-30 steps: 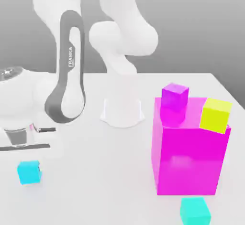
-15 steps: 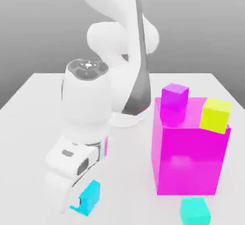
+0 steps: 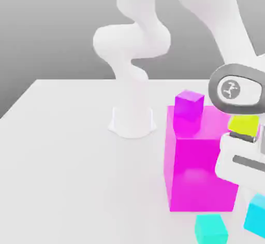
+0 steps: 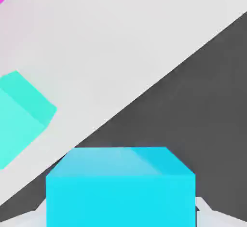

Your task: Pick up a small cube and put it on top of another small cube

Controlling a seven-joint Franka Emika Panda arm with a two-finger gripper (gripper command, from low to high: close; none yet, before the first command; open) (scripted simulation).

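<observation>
A: Swinging across from the exterior view's left, the arm (image 3: 233, 90) is now hanging at the right edge, in front of the big magenta block (image 3: 202, 157), and the sky-blue cube (image 3: 256, 214) is no longer lying on the table (image 3: 67, 149) at seven o'clock

B: Where is that cube sitting now?

A: It is riding in the gripper (image 3: 253, 206) at about four o'clock in the exterior view, lifted clear of the table, with the jaws pinching tight on its sides; the hand view is showing it as a blue box (image 4: 120, 187) right under the camera

B: And the turquoise cube (image 3: 211, 228)?

A: It is resting on the table at five o'clock, just in front of the magenta block, near the held cube. Purple (image 3: 188, 105) and yellow (image 3: 243, 124) cubes are sitting on top of the block
</observation>
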